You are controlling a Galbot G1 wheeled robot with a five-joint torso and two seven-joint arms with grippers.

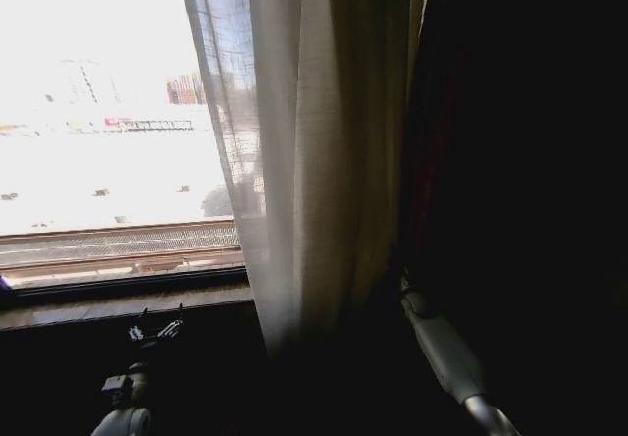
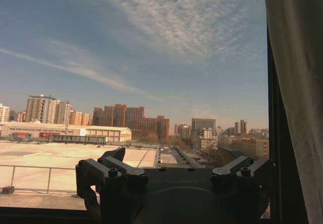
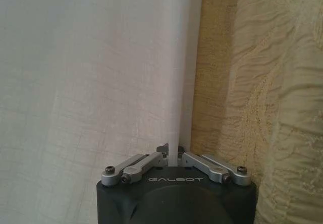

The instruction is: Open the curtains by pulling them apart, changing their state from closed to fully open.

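**Sheer white fabric pinched in the right hand**

White sheer cloth sits in the right hand (image 3: 171,159): its fingers are closed on a narrow vertical fold of the curtains (image 1: 314,141), right beside a heavier beige drape (image 3: 262,82). To do this step well, I judge the grip should stay firm on that fold while the pull runs sideways, level, toward the drape, so the fabric gathers rather than slips.

The left hand (image 1: 157,330) hangs open and empty near the window sill (image 1: 118,303), facing the bare glass.

The curtains are thin, translucent and pleated, bunched at the right of the window, with the left pane uncovered.
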